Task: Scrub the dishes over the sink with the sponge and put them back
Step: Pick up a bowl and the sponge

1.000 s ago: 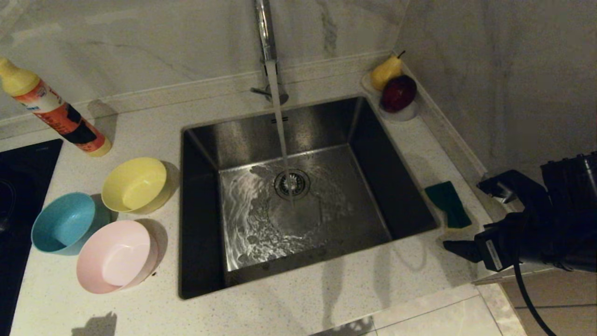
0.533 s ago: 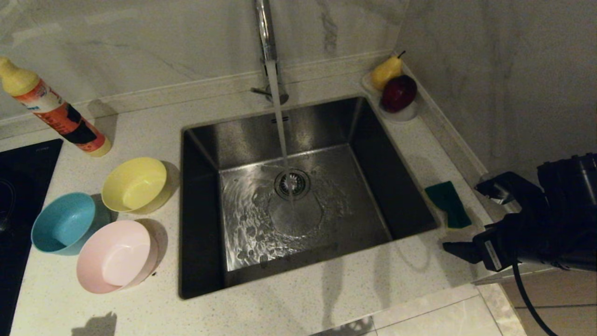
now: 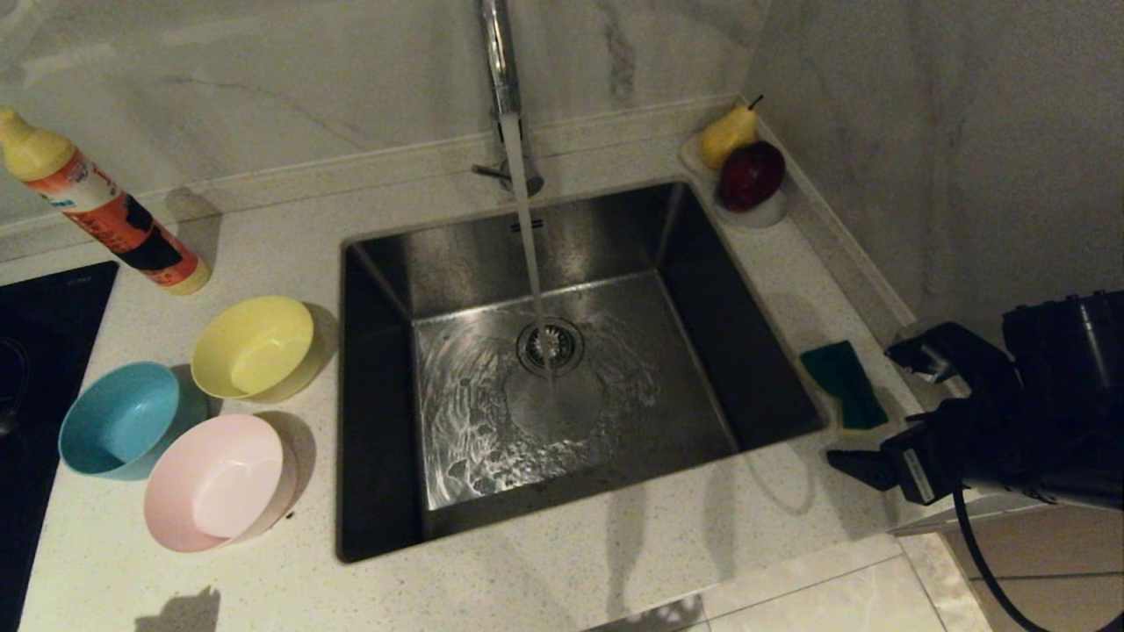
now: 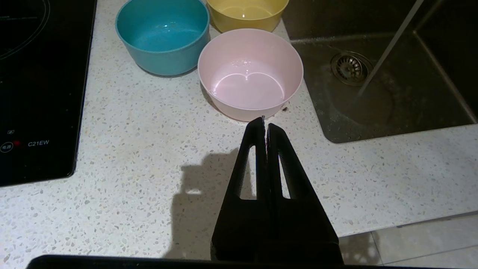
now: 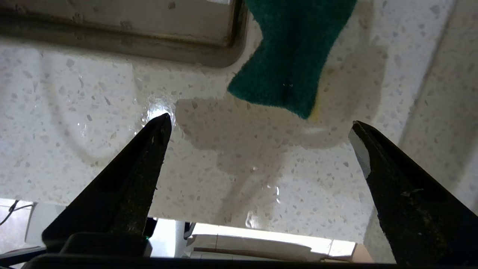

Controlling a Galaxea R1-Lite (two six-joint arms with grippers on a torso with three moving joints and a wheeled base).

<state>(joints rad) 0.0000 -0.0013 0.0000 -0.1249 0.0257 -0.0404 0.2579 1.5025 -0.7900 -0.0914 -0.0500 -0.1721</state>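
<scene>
Right gripper [image 5: 257, 130]: jaws wide, empty, near the sponge [image 3: 845, 383]
Sponge: green face up on worktop [image 3: 571, 579], right of sink [image 3: 562, 263]
Left gripper [image 4: 265, 125]: closed, near pink bowl [image 4: 250, 74]
Tap [image 3: 499, 61]: running

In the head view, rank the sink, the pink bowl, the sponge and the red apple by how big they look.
Largest to smallest:
1. sink
2. pink bowl
3. sponge and red apple: these look alike, and the apple sits farther from the camera, so no ranking.

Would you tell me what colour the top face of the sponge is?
Dark green, over a yellow body; the sponge shows best in the right wrist view.
</scene>
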